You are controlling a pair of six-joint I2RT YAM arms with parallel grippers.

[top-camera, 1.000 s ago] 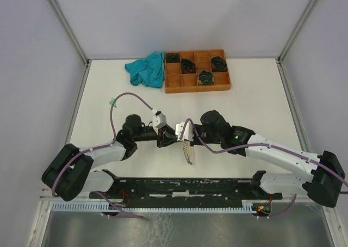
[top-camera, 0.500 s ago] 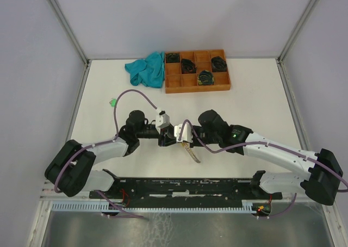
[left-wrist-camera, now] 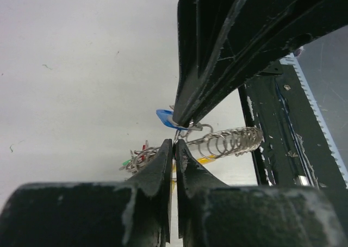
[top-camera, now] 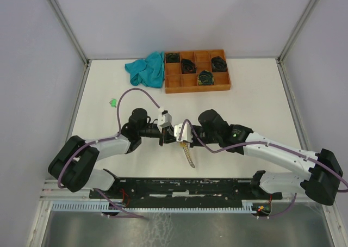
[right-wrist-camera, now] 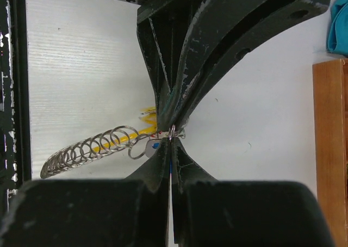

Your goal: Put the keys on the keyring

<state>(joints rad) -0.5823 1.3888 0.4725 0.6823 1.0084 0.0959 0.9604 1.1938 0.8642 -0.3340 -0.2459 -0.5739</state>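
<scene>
Basically, thin silvery wire keyring with a yellow segment (top-camera: 187,155) dangles toward 6 o'clock mid-table, right gripper (right-wrist-camera: 170,141) clamped tight and left gripper (left-wrist-camera: 173,144) at a bare slit on its top loop; likely light, springy, slippery, so pinch the wire beside blue-tagged silver key (left-wrist-camera: 165,116).

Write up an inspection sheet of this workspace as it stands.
Surface: white table, no spills seen.
Job's things: keyring, a silvery coil with a yellow part, hangs from the pincers; keys with red and green tags bunched beside it; blue tag at the right pincer's tip.
Clutter: teal cloth beside orange-brown tray holding black coiled bundles; small green piece alone at left, too small to identify.
Grippers: left pincer and right pincer tip to tip, both shut on the keyring's thin wire.
Cables: purple cables loop off both arms, no snag seen.
Surroundings: pale walls, metal frame posts.
</scene>
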